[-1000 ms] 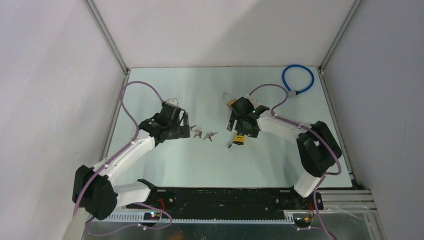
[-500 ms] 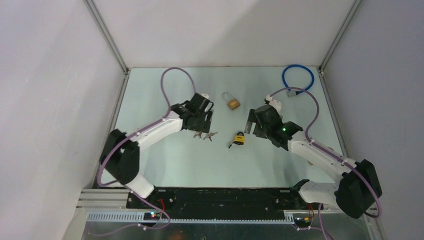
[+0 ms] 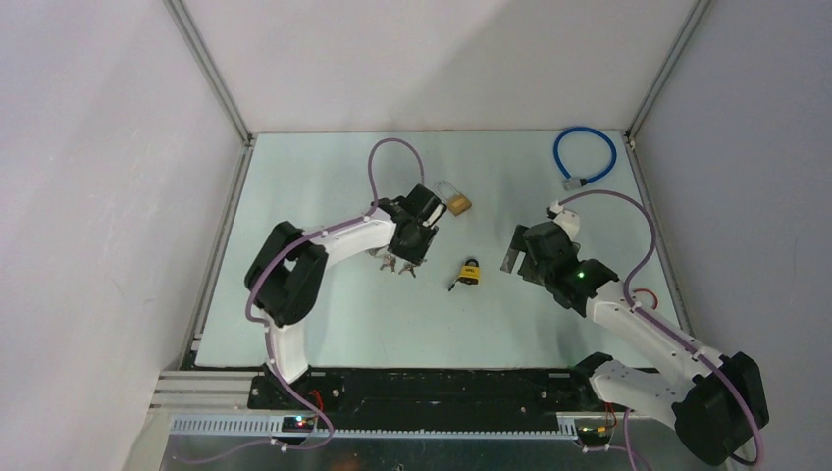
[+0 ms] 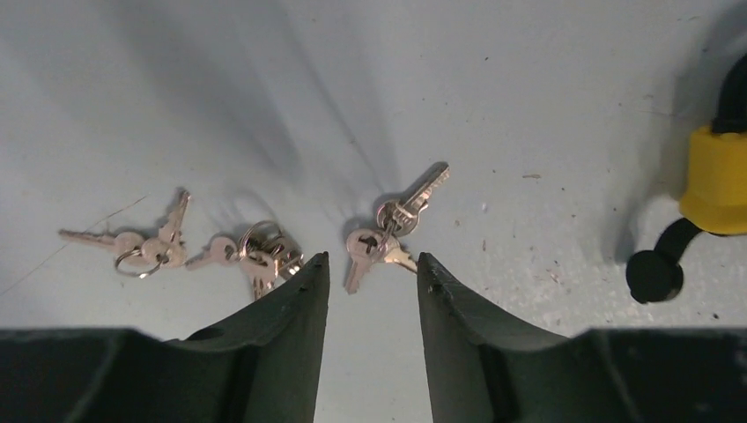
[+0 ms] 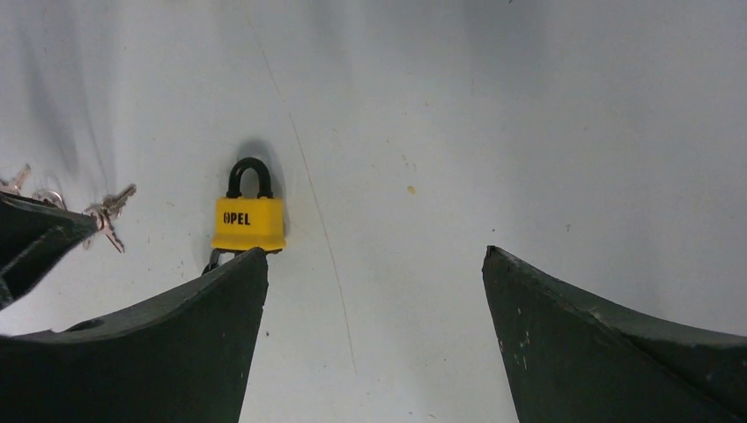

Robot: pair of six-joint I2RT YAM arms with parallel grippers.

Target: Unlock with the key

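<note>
On the pale tabletop (image 3: 324, 314), the left gripper (image 4: 372, 257), narrow and empty, should straddle the rightmost key pair (image 4: 396, 220) squarely; right gripper (image 5: 376, 251) gapes wide.

Plain white walls (image 3: 442, 59) box in the pale surface (image 3: 324, 324), joined by grey metal rails (image 3: 209, 69) rising from the corners beyond the left hand (image 3: 404, 257) and the right hand (image 3: 516, 259). The light is soft and even, the surface finely scratched.

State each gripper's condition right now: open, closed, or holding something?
Left gripper: open with a narrow gap, pair of keys at its tips, nothing gripped.
Right gripper: wide open, empty, yellow padlock beside it.
</note>
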